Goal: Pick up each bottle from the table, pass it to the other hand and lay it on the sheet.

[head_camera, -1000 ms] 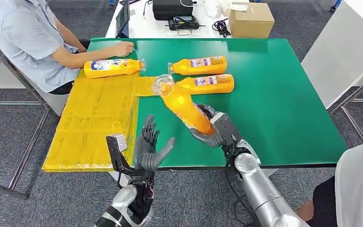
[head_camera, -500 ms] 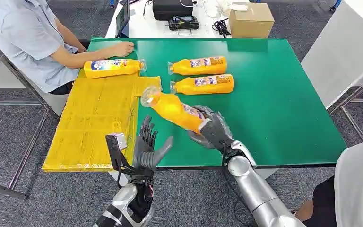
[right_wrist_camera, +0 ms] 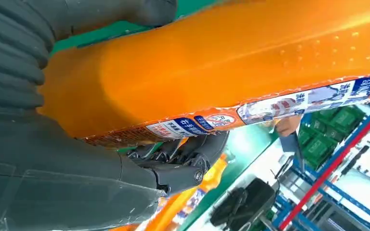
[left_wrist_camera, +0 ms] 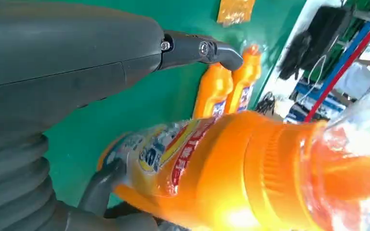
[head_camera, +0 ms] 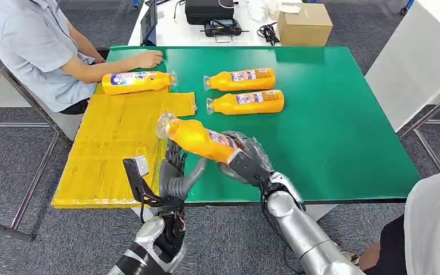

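Observation:
My right hand (head_camera: 247, 159) grips an orange bottle (head_camera: 197, 139) by its base, above the table's front edge. The bottle is tilted, and its clear cap (head_camera: 166, 124) points left toward the yellow sheet (head_camera: 109, 149). My left hand (head_camera: 176, 173) is just under the bottle's neck end with fingers spread upward; I cannot tell whether it touches. In the left wrist view the bottle (left_wrist_camera: 212, 163) fills the space beside the thumb (left_wrist_camera: 197, 48). The right wrist view shows fingers (right_wrist_camera: 183, 163) wrapped under the bottle (right_wrist_camera: 221, 62). One bottle (head_camera: 136, 82) lies on the sheet's far end. Two bottles (head_camera: 240, 79) (head_camera: 246, 102) lie on the green table (head_camera: 344, 126).
A person sits at the table's left, one hand (head_camera: 149, 58) resting near the bottle on the sheet. A cardboard box (head_camera: 303, 23) and black equipment (head_camera: 209, 11) stand on the white table behind. Another person's sleeve (head_camera: 435, 223) is at the lower right.
My right hand has swung the bottle leftward and tipped it flatter, bringing it over my left hand. The left hand has moved slightly toward the bottle.

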`<state>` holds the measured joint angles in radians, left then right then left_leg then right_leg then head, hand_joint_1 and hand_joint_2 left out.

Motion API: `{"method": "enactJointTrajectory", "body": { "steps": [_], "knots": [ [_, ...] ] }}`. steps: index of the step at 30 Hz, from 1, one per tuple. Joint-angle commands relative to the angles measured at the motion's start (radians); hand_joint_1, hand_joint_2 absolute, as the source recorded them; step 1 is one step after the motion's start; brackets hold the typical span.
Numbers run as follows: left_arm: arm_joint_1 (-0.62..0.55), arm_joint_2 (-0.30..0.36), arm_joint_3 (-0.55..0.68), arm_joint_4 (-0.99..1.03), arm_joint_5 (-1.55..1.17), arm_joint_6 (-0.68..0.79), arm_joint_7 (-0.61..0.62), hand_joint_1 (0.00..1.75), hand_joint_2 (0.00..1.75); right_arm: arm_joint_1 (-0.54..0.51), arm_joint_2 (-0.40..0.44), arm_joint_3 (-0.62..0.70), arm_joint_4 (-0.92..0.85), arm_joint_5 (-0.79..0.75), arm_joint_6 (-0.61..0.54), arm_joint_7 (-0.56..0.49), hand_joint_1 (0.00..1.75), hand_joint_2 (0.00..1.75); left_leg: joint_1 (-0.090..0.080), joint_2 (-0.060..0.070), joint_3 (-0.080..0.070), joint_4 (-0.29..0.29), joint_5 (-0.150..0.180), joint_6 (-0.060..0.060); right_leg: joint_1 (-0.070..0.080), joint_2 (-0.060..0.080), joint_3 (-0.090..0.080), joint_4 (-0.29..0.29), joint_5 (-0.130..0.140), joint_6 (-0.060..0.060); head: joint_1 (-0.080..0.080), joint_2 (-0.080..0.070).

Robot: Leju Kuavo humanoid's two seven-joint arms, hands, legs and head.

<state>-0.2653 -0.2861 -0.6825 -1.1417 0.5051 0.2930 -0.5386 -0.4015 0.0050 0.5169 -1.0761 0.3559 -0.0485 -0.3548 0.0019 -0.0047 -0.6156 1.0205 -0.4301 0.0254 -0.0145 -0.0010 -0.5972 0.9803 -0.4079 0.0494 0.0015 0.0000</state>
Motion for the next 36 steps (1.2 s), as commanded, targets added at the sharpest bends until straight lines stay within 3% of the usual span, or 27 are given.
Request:
{"method": "enactJointTrajectory", "body": {
  "steps": [1,21,24,36],
  "knots": [
    [-0.015,0.031,-0.02,-0.029,0.011,-0.035,0.014,0.0,1.75,-0.049,-0.004,0.032,0.043,-0.013,0.013,-0.001,1.75,1.75,0.0,0.003,0.006,0.0,-0.002,-0.002,0.0,0.002,0.005,0.0,-0.002,-0.003,0.0,0.0],
    [-0.012,0.029,-0.015,-0.037,0.041,-0.072,0.019,0.0,1.75,-0.052,-0.005,0.04,0.039,0.006,-0.003,0.005,1.75,1.75,0.0,0.001,0.001,-0.001,0.0,-0.001,0.0,0.001,0.001,0.0,0.0,-0.001,0.0,0.0],
    [-0.02,0.024,-0.018,-0.031,0.016,-0.048,-0.005,0.0,1.75,-0.055,-0.01,0.056,0.032,0.038,-0.019,0.016,1.68,1.75,0.0,0.001,0.001,-0.001,0.0,-0.001,0.0,0.001,0.001,0.0,0.0,-0.001,0.0,0.0],
    [-0.042,0.007,0.017,0.014,0.021,-0.04,-0.019,0.0,1.75,-0.077,-0.016,0.103,-0.002,0.064,-0.002,0.048,1.75,1.75,0.0,0.002,0.004,0.0,-0.002,-0.001,0.0,0.002,0.003,0.001,-0.001,-0.002,0.0,0.0]
  ]
}}
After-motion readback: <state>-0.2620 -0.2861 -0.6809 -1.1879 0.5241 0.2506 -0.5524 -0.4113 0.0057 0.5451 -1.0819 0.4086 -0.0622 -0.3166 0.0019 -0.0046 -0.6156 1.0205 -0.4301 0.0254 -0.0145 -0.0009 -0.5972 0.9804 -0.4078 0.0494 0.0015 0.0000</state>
